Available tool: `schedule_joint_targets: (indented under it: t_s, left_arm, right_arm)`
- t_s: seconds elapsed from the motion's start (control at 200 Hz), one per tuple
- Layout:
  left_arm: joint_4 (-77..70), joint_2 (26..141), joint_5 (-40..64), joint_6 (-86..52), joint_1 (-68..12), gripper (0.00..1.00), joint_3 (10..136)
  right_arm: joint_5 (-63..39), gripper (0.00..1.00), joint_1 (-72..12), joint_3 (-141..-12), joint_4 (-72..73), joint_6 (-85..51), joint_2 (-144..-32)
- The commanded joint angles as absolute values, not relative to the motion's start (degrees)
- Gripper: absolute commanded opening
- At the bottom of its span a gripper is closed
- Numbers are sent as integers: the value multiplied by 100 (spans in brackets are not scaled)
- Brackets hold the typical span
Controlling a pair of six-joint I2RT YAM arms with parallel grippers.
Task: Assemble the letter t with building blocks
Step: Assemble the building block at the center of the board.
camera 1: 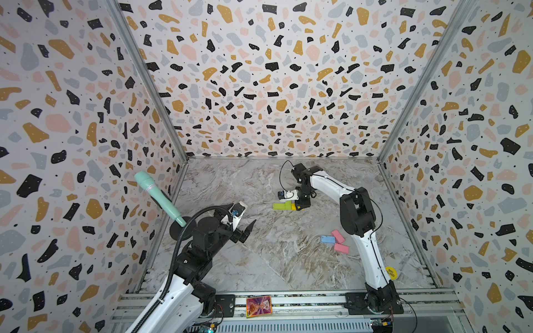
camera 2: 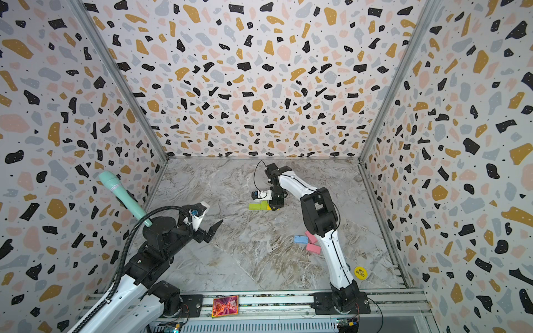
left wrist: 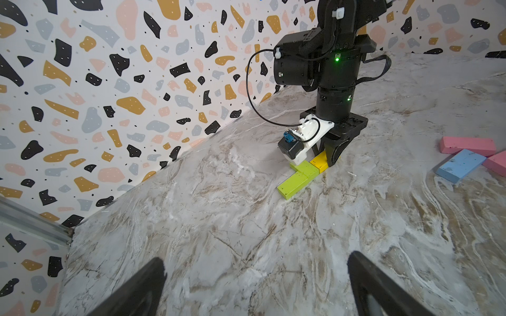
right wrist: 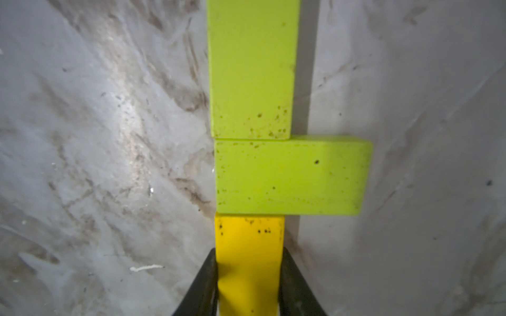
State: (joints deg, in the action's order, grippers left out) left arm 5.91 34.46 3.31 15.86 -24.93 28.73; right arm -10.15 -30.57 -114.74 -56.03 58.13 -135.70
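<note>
**Yellow half of the crossbar going down, three bricks in so far**

Top views first. In both of them the right tool point(camera 1: 300, 205) is down at the bench point(camera 1: 259, 274), jaws pinched tight on the yellow brick point(camera 1: 293, 206). One of the two lime green bricks point(camera 1: 281, 206) touches the yellow brick on the side away from that tool. The pink bricks point(camera 1: 341, 248) and the light blue brick point(camera 1: 328, 239) huddle together well apart from the yellow brick, nearer the right arm's base. The left tool point(camera 1: 245, 232) hangs well apart from the yellow brick too, jaws spread wide with nothing in them.

Left wrist view: its own fingers point(left wrist: 142, 290) frame bare bench, so it's definitely empty. From here the yellow brick looks flat on the bench, with the right tool straddling it from above and one end against a green brick.

Right wrist view is the good one. The yellow brick runs up between the two fingers, squeezed on its long sides. Its free end sits flush against the long side of the crosswise green brick. The other green brick butts that same brick from the opposite side, in line with the yellow one.

My read: this is the placing step for the crossbar of the letter t, and the yellow brick looks seated. Next it needs to let go gently and lift straight up so the yellow brick doesn't get dragged off line. After that I'd say it goes for a pink brick for the stem.
</note>
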Motion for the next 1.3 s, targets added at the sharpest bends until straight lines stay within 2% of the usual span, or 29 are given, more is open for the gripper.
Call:
schedule_joint_targets:
  t_s: [0.0,0.801,0.841,1.292]
  left_arm:
    - [466,3409,332,1650,-2522,99,2830]
    - [461,3414,343,1652,-2521,99,2830]
    - [463,3411,343,1648,-2516,99,2829]
    - [463,3421,360,1651,-2523,99,2830]
  right_arm:
    - [-1078,34,-3129,-11470,-5740,5774,-13891]
    - [-1064,35,-3129,-11488,-5722,5757,-13926]
    - [-1055,42,-3129,-11495,-5722,5757,-13930]
    - [-1072,43,-3070,-11489,-5783,5744,-13922]
